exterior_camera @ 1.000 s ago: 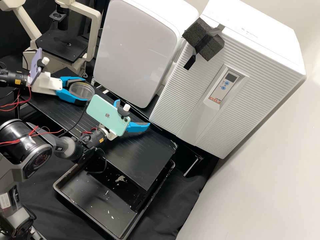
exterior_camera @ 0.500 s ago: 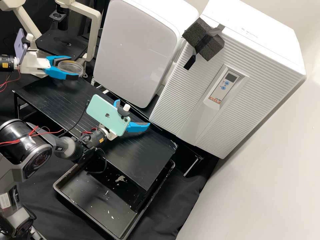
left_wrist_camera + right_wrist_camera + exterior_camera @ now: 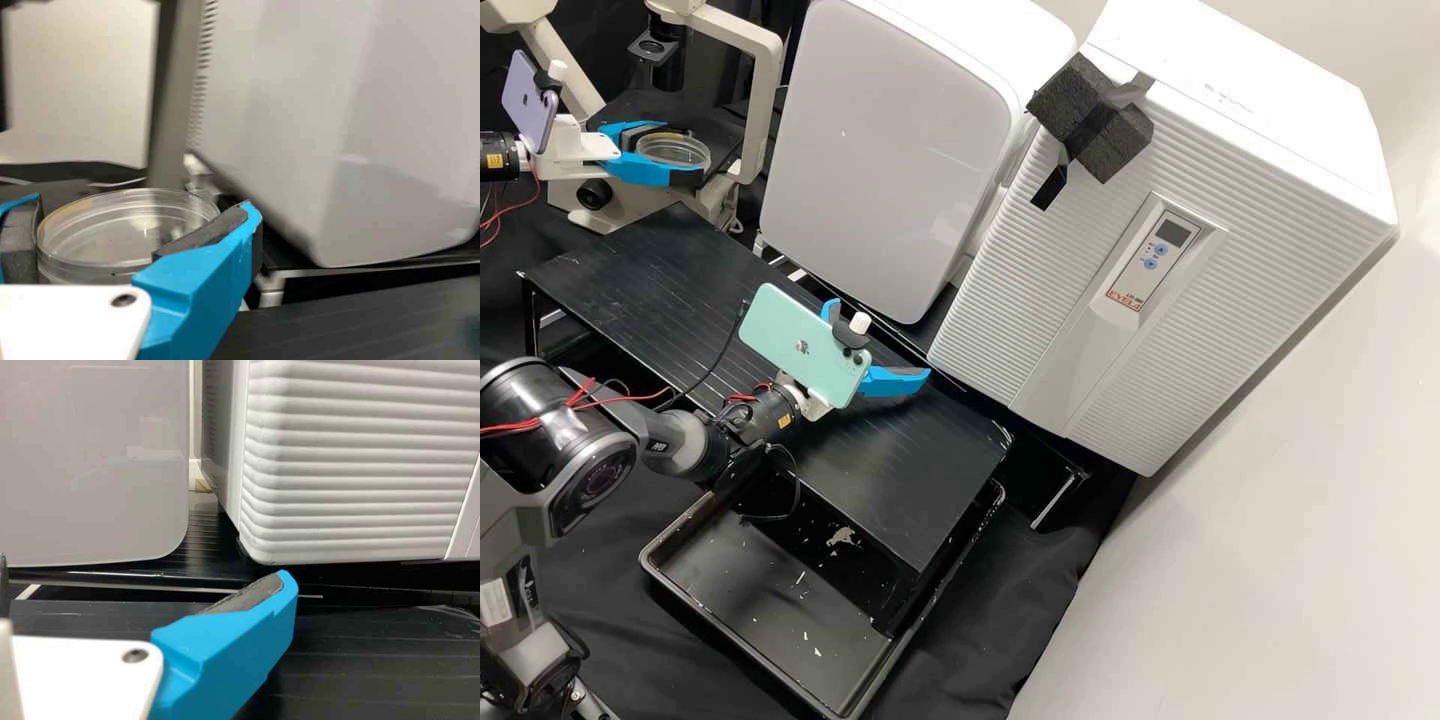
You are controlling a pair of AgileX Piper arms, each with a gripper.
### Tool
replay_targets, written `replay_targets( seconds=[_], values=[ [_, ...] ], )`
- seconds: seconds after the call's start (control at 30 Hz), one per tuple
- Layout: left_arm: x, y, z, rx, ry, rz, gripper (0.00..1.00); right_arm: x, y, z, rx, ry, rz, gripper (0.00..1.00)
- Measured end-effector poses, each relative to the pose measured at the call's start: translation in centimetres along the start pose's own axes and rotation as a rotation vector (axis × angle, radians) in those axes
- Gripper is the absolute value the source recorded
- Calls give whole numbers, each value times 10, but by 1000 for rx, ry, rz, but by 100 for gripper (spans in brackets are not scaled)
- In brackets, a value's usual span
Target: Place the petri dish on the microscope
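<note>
High view: left gripper (image 3: 688, 155) has swung the petri dish (image 3: 672, 150) off the black ribbed shelf (image 3: 900, 480) side, over to the microscope (image 3: 766, 105). Dish overlaps the black stage (image 3: 702, 120) in this line of sight; can't tell if it's above it or short. Transport looks nearly done; line-up, lowering, release remain.

Left wrist view: fingers clamped around the dish wall, dish roughly level. Letting go early risks a drop.

Right wrist view: right gripper (image 3: 142, 570) spread, empty, parked by the shelf; hasn't moved.
</note>
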Motion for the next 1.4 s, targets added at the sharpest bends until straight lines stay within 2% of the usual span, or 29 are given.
replay_targets(
  seconds=[0.27, 0.47, 0.53, 0.67, 0.8, 1.13, 1.17, 1.4],
  values=[
    [17, 10, -28, 36, 121, 1, 0, 0, 0, 0, 0, 0, 0, 100],
    [29, 11, -38, 49, 159, -2, 0, 0, 0, 0, 0, 0, 0, 100],
    [32, 10, -39, 67, 158, -5, 0, 0, 0, 0, 0, 0, 0, 100],
    [40, 9, -45, 68, 190, 7, 0, 0, 0, 0, 0, 0, 0, 100],
    [46, 10, -51, 96, 211, 21, 0, 0, 0, 0, 0, 0, 0, 100],
    [45, 14, -61, 75, 247, 40, 0, 0, 0, 0, 0, 0, 0, 100],
    [45, 14, -61, 77, 247, 40, 100, 0, 0, 0, 0, 0, 0, 100],
    [45, 13, -62, 79, 250, 38, 100, 0, 0, 0, 0, 0, 0, 100]
  ],
)
